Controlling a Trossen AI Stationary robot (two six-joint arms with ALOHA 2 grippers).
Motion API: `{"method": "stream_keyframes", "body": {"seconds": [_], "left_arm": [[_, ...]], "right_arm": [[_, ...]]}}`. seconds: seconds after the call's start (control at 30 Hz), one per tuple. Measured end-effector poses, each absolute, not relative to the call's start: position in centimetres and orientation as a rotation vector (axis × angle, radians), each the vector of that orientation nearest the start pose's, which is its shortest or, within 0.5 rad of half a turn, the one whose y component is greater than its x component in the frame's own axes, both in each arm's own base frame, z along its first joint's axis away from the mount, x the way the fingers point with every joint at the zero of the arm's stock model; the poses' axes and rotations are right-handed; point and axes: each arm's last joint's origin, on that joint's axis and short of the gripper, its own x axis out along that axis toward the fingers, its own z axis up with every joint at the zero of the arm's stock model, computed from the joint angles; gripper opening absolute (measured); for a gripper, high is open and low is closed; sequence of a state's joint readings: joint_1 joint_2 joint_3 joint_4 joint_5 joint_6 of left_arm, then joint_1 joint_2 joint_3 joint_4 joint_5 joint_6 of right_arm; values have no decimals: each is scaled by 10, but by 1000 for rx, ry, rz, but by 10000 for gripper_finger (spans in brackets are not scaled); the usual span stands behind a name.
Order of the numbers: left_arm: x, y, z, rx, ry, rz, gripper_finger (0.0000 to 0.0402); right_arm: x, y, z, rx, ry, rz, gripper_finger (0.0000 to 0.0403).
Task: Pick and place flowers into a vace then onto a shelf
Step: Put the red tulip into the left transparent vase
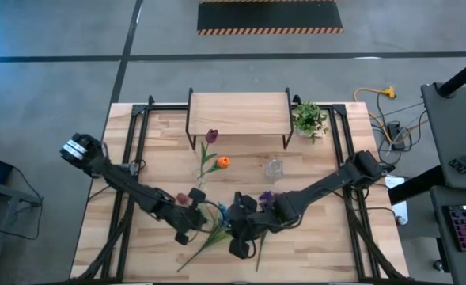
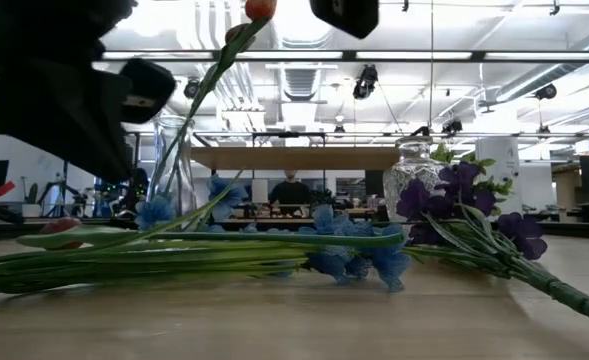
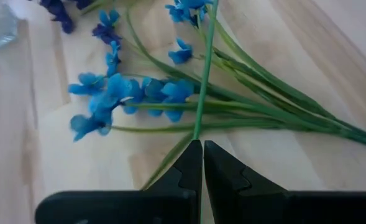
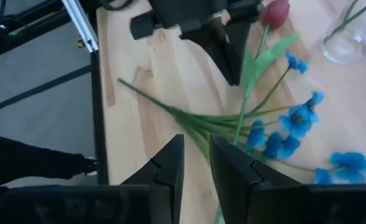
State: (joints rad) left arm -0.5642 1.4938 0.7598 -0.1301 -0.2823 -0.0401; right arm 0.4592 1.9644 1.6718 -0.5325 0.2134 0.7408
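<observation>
Two stems stand in my vase (image 1: 199, 176) by the shelf (image 1: 238, 113), while my left gripper (image 3: 202, 149) pinches a red tulip (image 4: 274, 12) stem and my right gripper (image 4: 196, 155), slightly parted and empty, hovers over the blue spray (image 1: 221, 212).

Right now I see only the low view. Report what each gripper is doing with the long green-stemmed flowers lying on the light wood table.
Observer: The left gripper is shut on the green stem of a dark red tulip.
Operator: Give me the right arm.
Observer: The right gripper is over the green stems beside the blue small-blossom spray, facing the left gripper.
Operator: Place the vase for me.
Observer: The tall clear glass vase with the orange bud stands on the table in front of the wood-topped, black-legged shelf, not on it.
</observation>
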Motion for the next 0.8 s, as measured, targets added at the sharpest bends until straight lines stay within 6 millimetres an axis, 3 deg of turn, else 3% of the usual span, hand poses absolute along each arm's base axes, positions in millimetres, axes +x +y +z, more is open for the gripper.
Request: {"method": "stream_keyframes", "body": {"seconds": [0.43,0.8], "left_arm": [[263,-155,161,362,871,-266,6],[264,-151,159,362,886,-248,103]], "right_arm": [[373,220,260,444,813,-156,73],[363,236,261,454,773,-195,73]]}}
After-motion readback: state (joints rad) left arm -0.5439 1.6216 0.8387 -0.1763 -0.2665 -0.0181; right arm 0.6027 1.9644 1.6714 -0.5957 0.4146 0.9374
